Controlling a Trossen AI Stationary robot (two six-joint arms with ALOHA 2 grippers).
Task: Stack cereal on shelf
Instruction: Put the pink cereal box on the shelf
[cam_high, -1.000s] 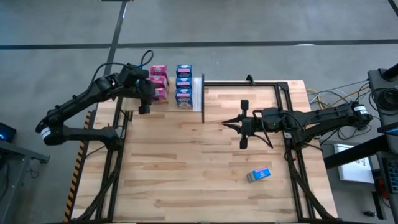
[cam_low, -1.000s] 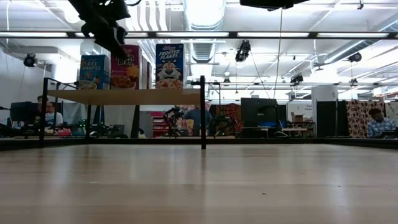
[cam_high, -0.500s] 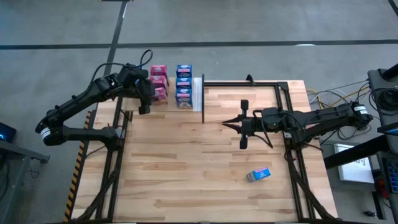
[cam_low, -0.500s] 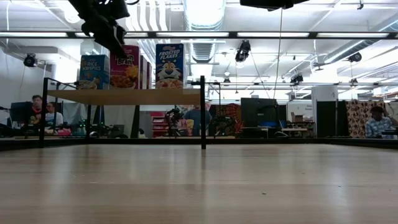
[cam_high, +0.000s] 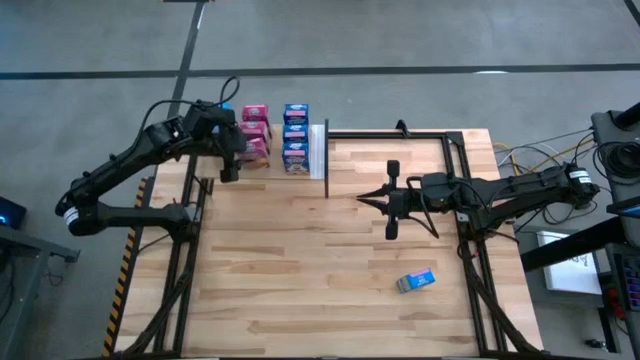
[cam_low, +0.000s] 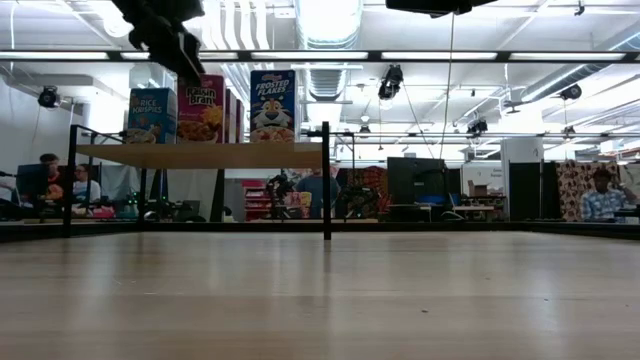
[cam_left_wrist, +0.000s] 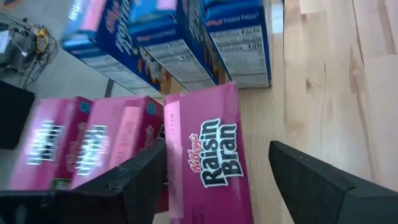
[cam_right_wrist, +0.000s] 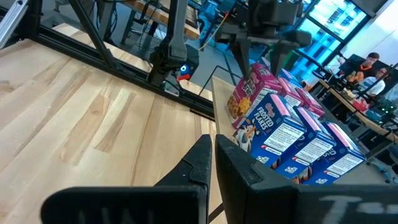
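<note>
Pink cereal boxes (cam_high: 255, 135) and blue ones (cam_high: 295, 138) stand upright in rows on the pale shelf (cam_low: 200, 155), which sits at the table's far left corner with its white strip (cam_high: 318, 150) on the right. One more blue box (cam_high: 416, 281) lies flat on the tabletop near the right. My left gripper (cam_left_wrist: 216, 146) is open just above the nearest pink Raisin Bran box (cam_left_wrist: 211, 152), with a finger on either side of its top. My right gripper (cam_high: 362, 198) is shut and hovers over the table's middle, pointing at the shelf.
A black post (cam_low: 326, 180) stands at the shelf's right front corner. Black frame rails (cam_high: 470, 200) run along the table's far and right sides. Bare planks (cam_high: 300, 280) lie between the shelf and the lone blue box. People sit in the room beyond the table.
My left gripper has risen a little above the pink boxes and opened wider. The boxes on the shelf have not moved, and the right arm has kept still.
</note>
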